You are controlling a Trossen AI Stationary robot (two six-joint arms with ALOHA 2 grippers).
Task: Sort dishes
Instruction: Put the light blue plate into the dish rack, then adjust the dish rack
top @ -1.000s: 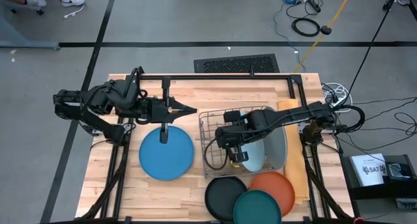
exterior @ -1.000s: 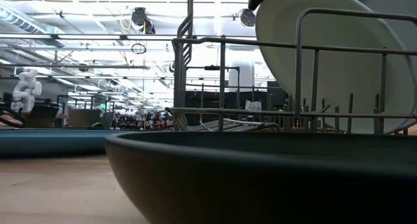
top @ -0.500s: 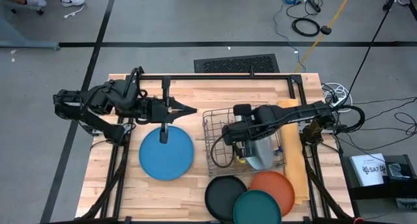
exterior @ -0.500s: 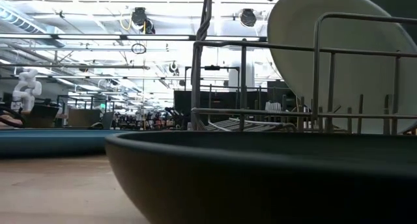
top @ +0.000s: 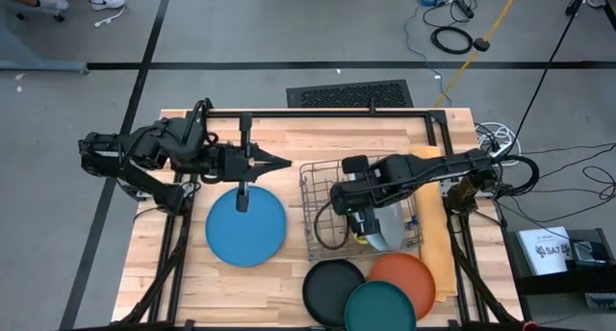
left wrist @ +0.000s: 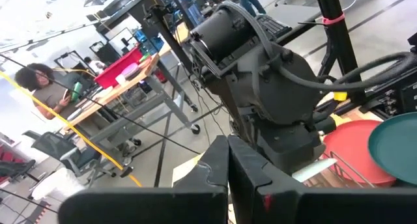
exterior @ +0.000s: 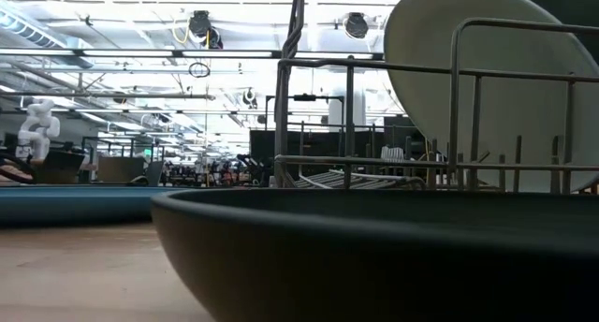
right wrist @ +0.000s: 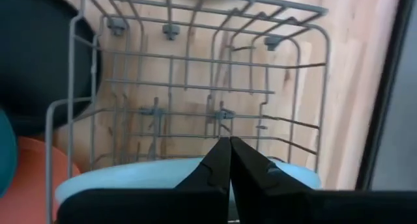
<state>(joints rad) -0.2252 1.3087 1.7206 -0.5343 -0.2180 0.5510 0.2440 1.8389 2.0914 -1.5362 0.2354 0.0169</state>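
Note:
A pale blue plate (top: 383, 227) stands on edge inside the wire rack (top: 322, 216), with my right gripper (top: 358, 221) shut and empty above it. A grey plate (top: 408, 212) stands beside it in the rack. In the low view a pale plate (exterior: 487, 88) rises behind the rack's bars (exterior: 348, 125). A medium blue plate (top: 246, 226) lies flat on the table's left half. My left gripper (top: 281, 163) hovers shut and empty above the table, just beyond that plate. Black (top: 332, 289), dark teal (top: 379, 308) and orange (top: 406, 276) plates lie overlapping at the near edge. My right gripper is above the pale blue plate's upper rim (right wrist: 171, 174), with nothing between its two fingers. The fingers (right wrist: 220, 160) come from above and point steeply down. The plate stands nearly upright below them, its lower part still inside the rack.
A yellow cloth (top: 433, 237) lies under the rack's right side. The black plate's rim (exterior: 374, 247) fills the front of the low view. A dark frame (top: 327, 114) runs along the table's far edge. A seated person (left wrist: 45, 87) shows in the room beyond.
My right gripper has risen a little and gone toward the table's right edge, still shut and empty above the pale blue plate. The plate has tipped more upright. The rack has slid slightly to the right with it. Over the last half second little has moved.

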